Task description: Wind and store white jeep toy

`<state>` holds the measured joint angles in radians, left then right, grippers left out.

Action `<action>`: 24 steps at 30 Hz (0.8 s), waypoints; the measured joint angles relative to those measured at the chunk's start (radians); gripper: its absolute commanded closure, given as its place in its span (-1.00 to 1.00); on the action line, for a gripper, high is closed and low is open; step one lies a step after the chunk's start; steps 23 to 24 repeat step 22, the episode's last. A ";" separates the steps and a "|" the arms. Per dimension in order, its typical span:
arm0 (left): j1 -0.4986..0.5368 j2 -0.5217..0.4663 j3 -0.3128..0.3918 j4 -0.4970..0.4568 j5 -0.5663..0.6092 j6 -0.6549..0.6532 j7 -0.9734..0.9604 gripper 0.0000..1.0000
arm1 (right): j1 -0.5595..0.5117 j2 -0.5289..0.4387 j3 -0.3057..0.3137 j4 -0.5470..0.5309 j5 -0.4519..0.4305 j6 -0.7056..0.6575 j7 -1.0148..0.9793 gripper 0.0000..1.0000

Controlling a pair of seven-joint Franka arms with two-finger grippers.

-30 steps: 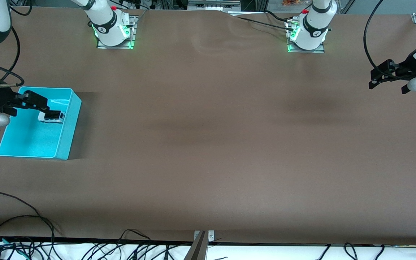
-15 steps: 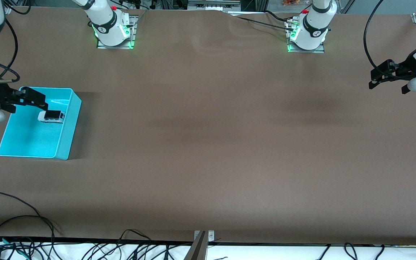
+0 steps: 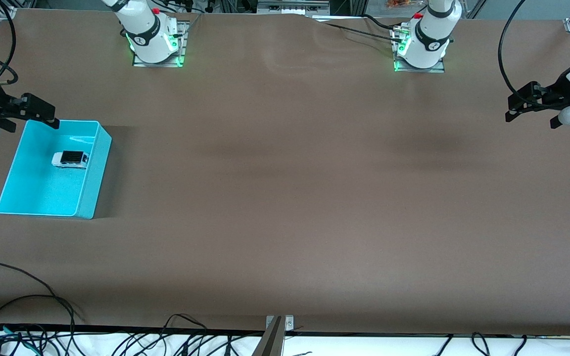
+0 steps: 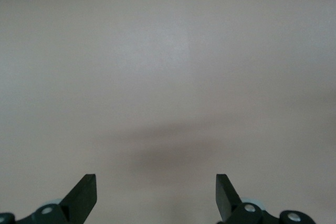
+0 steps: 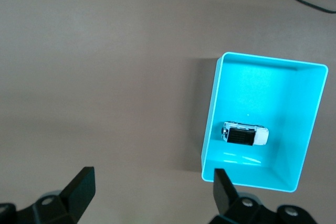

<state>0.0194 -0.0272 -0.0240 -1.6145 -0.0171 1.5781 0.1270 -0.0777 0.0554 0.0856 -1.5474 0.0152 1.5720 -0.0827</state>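
Turquoise bin (image 3: 92,173) holds the white jeep toy (image 3: 70,159), likely light, rigid, slippery; you'd pinch its sides. Your right gripper (image 3: 42,112) hovers spread and empty over the bin's corner; left gripper (image 3: 520,101), also spread and empty, waits

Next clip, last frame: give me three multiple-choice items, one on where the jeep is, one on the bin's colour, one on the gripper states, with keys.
1. Where is the white jeep toy?
A. On bare table
B. In the bin
C. In the right gripper

2. What colour is the bin?
A. Turquoise
B. Red
C. Grey

3. How are the grippers?
A. Both shut
B. Only the left open
C. Both open, empty

Key: 1 B, the jeep rests on the bin floor. 2 A, its walls are turquoise. 3 C, the right gripper over the table beside the bin and the waiting left gripper over bare table show spread fingers holding nothing.
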 measured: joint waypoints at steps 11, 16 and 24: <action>0.000 0.000 0.000 0.000 0.000 0.000 0.000 -1.00 | 0.000 0.001 0.007 -0.014 0.000 0.013 0.000 -1.00; 0.000 0.000 0.000 0.000 0.000 0.000 0.000 -1.00 | 0.000 0.003 0.007 -0.016 -0.001 0.013 0.000 -1.00; 0.000 0.000 0.000 0.000 0.000 0.000 0.000 -1.00 | -0.001 0.004 0.007 -0.020 -0.001 0.013 0.000 -1.00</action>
